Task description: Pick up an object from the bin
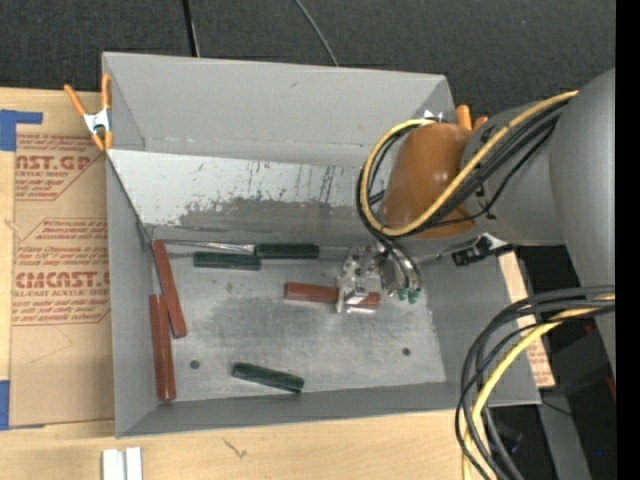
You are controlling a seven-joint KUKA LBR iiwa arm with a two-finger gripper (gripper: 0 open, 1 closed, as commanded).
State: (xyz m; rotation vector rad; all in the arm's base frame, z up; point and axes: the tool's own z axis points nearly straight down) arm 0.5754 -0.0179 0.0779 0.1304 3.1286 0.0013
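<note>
- Three reddish-brown sticks (168, 288) (160, 348) (308, 292) are lying in the bin (270, 108), two by its left wall.
- Three dark green sticks (227, 261) (286, 251) (267, 376) are lying there, two near its back wall.

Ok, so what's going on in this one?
The arm's gripper sits low in the grey bin, at the right end of a red-brown stick lying mid-floor. Whether it has hold of that stick cannot be told. Two other red-brown sticks lie along the left wall. Two dark green sticks lie near the back, and a third green stick near the front.
</note>
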